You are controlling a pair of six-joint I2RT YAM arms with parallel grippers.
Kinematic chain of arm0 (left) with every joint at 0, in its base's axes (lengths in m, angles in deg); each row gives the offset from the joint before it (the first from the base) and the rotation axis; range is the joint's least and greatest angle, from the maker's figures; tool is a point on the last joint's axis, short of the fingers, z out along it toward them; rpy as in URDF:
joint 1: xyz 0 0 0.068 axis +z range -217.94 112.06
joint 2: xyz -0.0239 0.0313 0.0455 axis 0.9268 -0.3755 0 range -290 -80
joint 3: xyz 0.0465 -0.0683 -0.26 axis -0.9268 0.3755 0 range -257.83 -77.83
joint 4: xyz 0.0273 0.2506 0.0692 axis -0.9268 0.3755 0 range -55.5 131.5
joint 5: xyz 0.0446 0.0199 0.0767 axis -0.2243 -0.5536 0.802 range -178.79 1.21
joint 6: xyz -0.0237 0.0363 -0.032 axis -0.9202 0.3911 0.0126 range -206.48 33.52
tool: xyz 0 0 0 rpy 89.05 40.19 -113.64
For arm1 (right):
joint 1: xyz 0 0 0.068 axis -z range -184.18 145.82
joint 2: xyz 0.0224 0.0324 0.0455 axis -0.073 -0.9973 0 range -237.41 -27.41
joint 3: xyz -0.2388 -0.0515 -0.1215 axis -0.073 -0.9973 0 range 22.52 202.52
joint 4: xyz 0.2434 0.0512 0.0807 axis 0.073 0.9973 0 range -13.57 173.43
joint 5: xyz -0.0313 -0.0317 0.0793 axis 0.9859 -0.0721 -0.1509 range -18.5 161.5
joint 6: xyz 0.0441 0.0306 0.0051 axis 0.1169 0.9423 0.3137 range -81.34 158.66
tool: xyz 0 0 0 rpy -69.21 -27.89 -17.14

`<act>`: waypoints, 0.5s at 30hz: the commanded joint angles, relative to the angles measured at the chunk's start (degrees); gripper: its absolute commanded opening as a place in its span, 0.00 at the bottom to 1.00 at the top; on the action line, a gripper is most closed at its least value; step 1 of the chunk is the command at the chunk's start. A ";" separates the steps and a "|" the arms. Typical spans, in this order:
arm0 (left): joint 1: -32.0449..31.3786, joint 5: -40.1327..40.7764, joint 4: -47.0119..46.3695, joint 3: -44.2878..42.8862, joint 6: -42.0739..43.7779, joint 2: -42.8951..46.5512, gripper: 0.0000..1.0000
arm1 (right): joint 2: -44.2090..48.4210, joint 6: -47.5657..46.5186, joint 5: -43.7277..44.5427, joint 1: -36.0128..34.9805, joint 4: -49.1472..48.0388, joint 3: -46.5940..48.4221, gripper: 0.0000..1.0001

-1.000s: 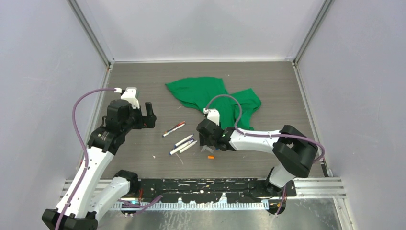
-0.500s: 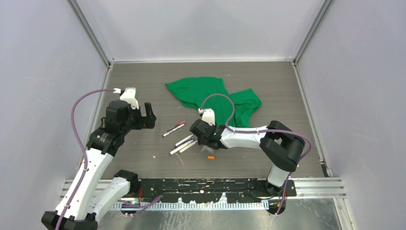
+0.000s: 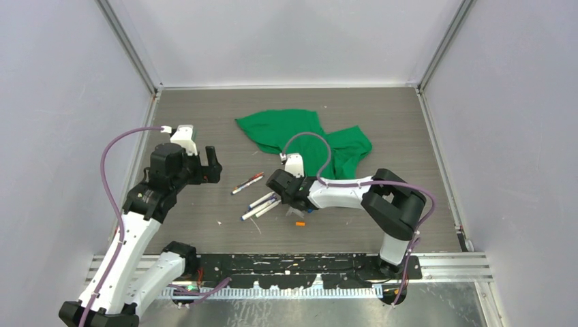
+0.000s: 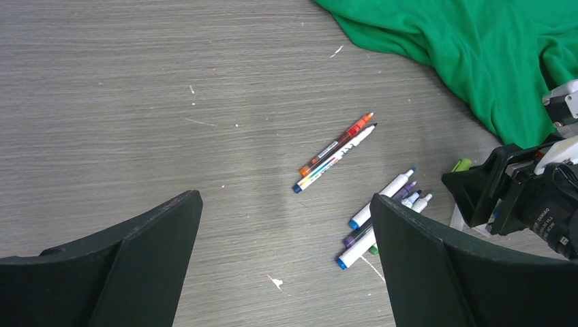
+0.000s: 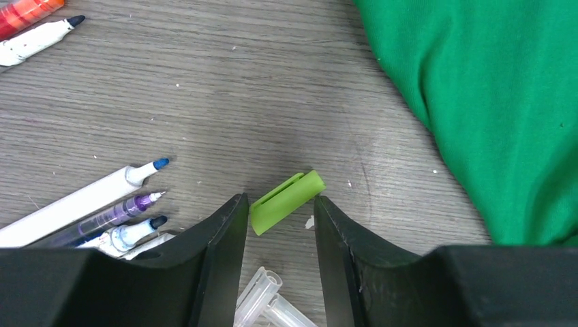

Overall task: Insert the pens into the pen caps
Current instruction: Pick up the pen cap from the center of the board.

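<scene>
While no pen visibly wears a cap yet, the job looks to be at its very start, with the first cap only now being picked up. The right end effector [image 5: 281, 212] is low over the surface [image 3: 409, 122], its jaws part-way closed with a green cap [image 5: 287, 201] lying slanted between them. The fingers [image 5: 225, 231] sit right against the cap's ends, but the cap rests on the surface, and I cannot tell whether it is truly gripped or merely bracketed.

Just to its left lies a bunch of pens [image 5: 82, 199], with bare blue and purple tips pointing toward the cap. Two clear caps [image 5: 262, 303] lie close below the green one, partly hidden by the fingers. A small orange cap [image 3: 300, 223] sits alone, nearer the arm bases. Farther left, apart from the bunch, a pair of pens [image 4: 337, 151] lies side by side, one orange-red, one white with a dark bare tip. A green cloth [image 3: 300, 133] is crumpled behind all this, its edge near the green cap.

The left end effector [image 4: 286, 272] hangs above the surface left of the pens, its jaws spread wide and holding nothing.

By my reading, everything remains to be done: secure this cap, take a matching pen, press them together, then repeat for the rest.
</scene>
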 commanded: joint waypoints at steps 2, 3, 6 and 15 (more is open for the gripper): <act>-0.16 -0.04 -2.26 -0.12 0.69 1.05 0.98 | 1.33 1.08 3.45 -0.21 1.43 0.28 0.46; -0.12 0.02 -2.28 -0.02 0.79 1.05 0.98 | 1.94 1.15 3.77 -0.21 1.76 -0.64 0.46; -0.11 -0.20 -2.38 -0.03 0.84 1.20 0.98 | 3.78 1.51 4.96 -0.19 2.82 -2.50 0.46; -0.15 -0.77 -2.39 -0.08 0.84 0.81 0.98 | 8.42 2.24 5.48 1.37 3.82 -6.75 0.46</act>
